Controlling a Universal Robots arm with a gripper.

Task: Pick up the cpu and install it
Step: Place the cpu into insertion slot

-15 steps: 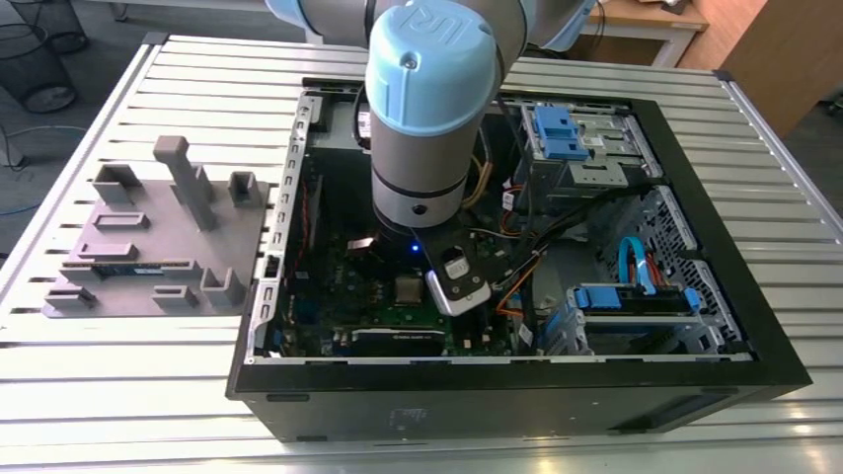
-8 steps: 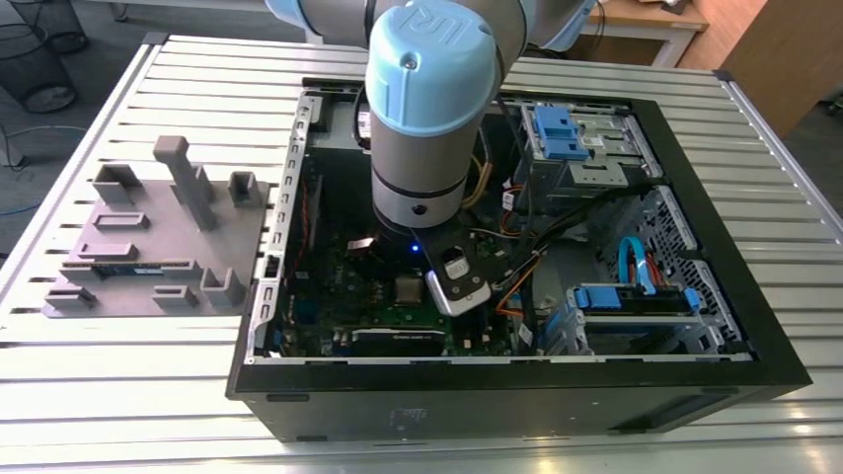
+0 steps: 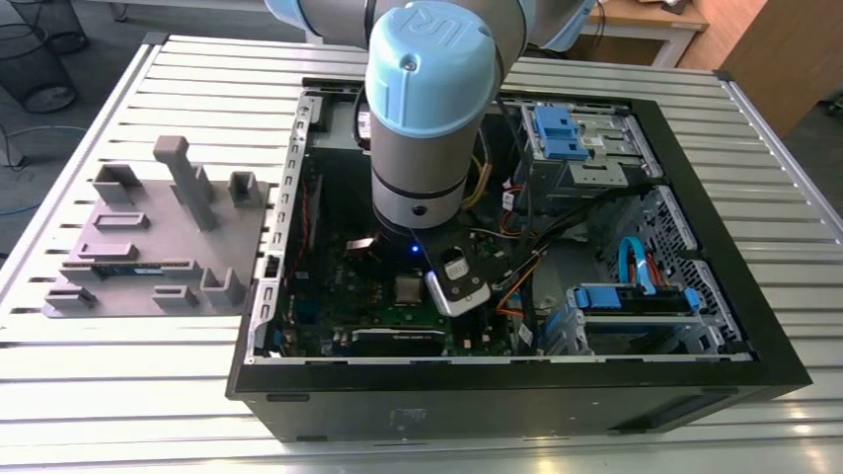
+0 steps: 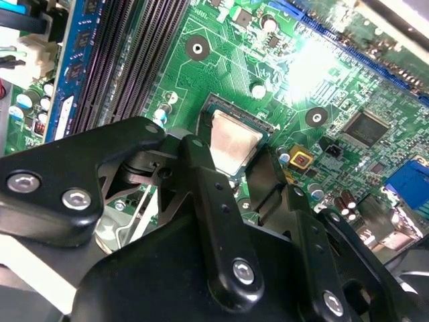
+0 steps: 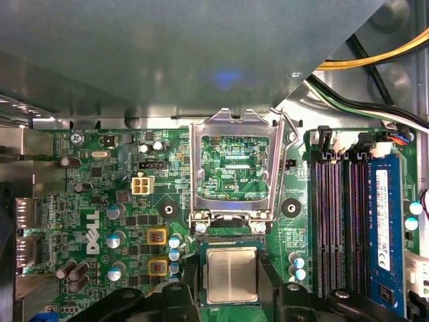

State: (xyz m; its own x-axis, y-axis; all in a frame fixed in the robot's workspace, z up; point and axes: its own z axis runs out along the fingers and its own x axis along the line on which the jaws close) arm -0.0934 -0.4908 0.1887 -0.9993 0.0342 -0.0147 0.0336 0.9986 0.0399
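The black end effector [image 4: 234,164] is part open around the small flat silver square cpu [image 5: 232,275] in the green motherboard [image 5: 134,201] socket. In the exterior view that is toward eight o'clock in the black computer case [image 3: 527,405].

In both wrist views the black body of the tool [image 4: 231,159] [image 5: 230,260] covers one edge of the cpu [image 4: 234,142] [image 5: 231,275] and the socket rim beside it, so it cannot be told whether the tool touches the cpu. In the first wrist view a blurred grey sheet [image 5: 167,54] hides everything beyond the open metal frame [image 5: 231,168] next to the cpu, and the picture's edge cuts off the memory slots [image 5: 342,221] beside the cpu. In the exterior view the arm [image 3: 421,118] hides much of the board [image 3: 323,321] behind the cpu, the cpu is too small to tell how it sits, and the picture's edges cut off the surface [image 3: 132,395].
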